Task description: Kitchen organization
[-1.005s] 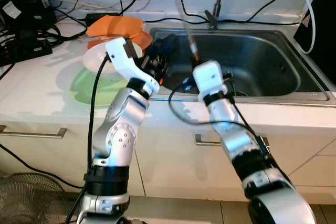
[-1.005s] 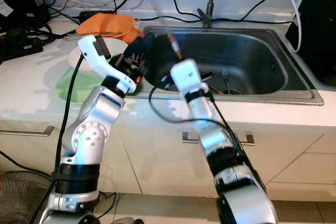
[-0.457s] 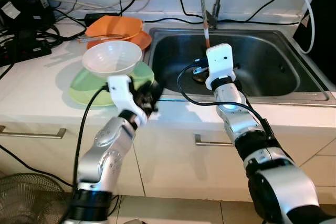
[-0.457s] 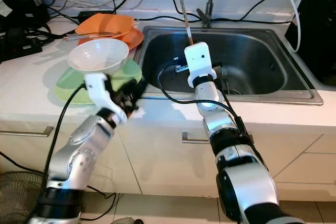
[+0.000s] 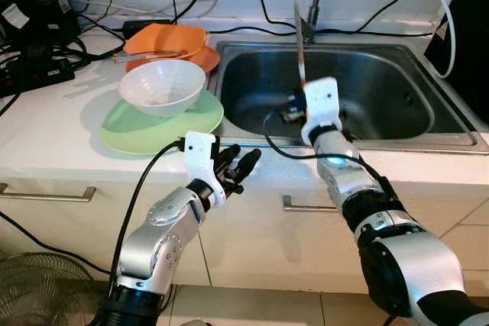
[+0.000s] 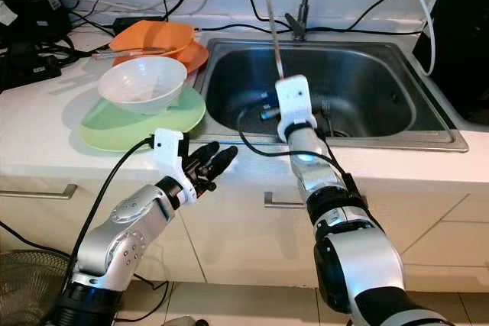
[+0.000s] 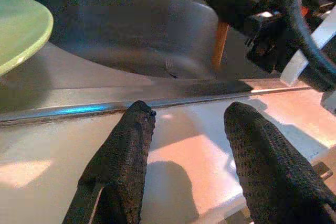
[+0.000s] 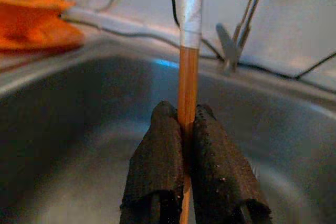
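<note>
A wooden chopstick (image 5: 299,43) with a silver top stands nearly upright over the steel sink (image 5: 397,74). My right gripper (image 8: 184,113) is shut on its lower part, just above the sink's front half. My left gripper (image 5: 237,166) hangs open in front of the counter edge, below the green plate (image 5: 137,131), with nothing between its fingers (image 7: 126,145). A white bowl (image 5: 160,85) rests on that green plate. Behind it lie orange plates (image 5: 172,36) with a pair of chopsticks (image 5: 137,56) across them. A fork (image 6: 328,111) lies on the sink floor.
The faucet (image 5: 313,1) rises behind the sink. Black cables and power bricks (image 5: 38,43) crowd the counter's back left. Drawer handles (image 5: 46,195) run below the counter. A dark appliance (image 5: 466,28) stands at the far right.
My left arm has drawn back from the sink's left rim and dropped to the counter front. My right gripper has swung the chopstick upright and shifted right over the sink.
</note>
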